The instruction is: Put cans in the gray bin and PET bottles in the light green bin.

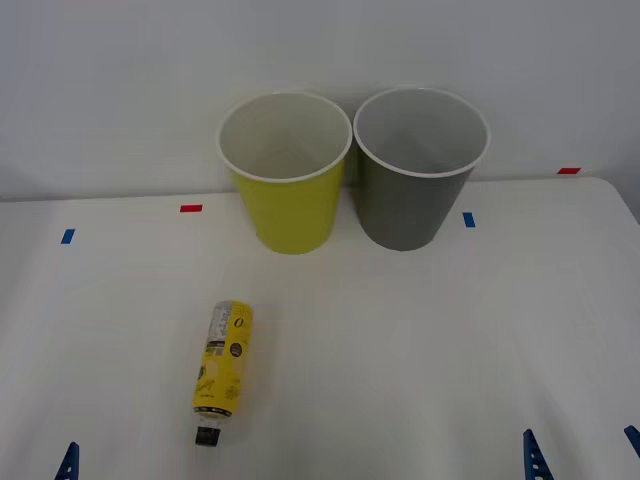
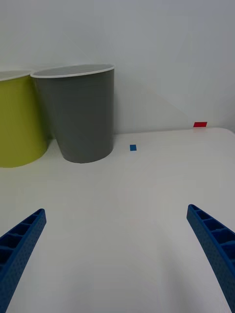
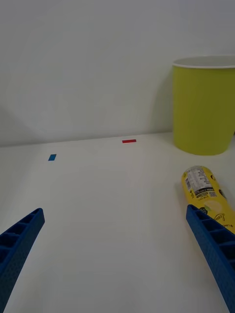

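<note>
A PET bottle (image 1: 225, 368) with a yellow label lies on its side on the white table at the front left, its dark cap toward me. The bottle (image 3: 203, 188) rests just beyond one finger of my open left gripper (image 3: 115, 212). The light green bin (image 1: 290, 215) and the gray bin (image 1: 405, 210) stand upright side by side at the back, against the wall. My right gripper (image 2: 116, 210) is open low over the table's front right, facing the gray bin (image 2: 81, 117). The cans are out of view.
Small red tape marks (image 1: 190, 208) and blue tape marks (image 1: 468, 219) dot the table around the bins. A white wall rises right behind the bins. The table's right edge (image 1: 625, 205) runs near a red mark (image 1: 568, 171).
</note>
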### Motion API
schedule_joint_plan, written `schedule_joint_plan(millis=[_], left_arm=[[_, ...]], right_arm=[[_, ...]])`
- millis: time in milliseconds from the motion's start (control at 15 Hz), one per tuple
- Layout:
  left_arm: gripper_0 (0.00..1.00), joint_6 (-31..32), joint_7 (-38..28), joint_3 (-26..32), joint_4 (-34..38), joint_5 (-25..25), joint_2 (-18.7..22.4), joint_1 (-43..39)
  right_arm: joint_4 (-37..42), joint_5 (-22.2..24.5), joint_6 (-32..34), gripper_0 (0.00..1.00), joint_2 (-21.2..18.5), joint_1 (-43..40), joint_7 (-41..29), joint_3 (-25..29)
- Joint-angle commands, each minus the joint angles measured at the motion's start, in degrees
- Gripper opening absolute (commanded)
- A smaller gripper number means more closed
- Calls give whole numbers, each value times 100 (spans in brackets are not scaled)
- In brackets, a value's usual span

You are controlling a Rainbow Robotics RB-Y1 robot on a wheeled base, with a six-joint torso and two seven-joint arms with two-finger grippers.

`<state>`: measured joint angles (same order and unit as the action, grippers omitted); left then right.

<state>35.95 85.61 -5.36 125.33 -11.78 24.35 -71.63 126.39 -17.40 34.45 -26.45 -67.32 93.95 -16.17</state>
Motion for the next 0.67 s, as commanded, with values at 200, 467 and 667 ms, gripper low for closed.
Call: schedule_joint_plan(millis=[200,467,667], left_arm=[[100,0,0,0,0,0,0,0],[100,-97,0,-70,-193,0,-79,141],[100,-44,-18,44,-299,88,-176,211]], right_arm=[[0,0,0,100,0,0,0,0],[0,0,0,100,0,0,0,0],[0,0,0,100,0,0,0,0]])
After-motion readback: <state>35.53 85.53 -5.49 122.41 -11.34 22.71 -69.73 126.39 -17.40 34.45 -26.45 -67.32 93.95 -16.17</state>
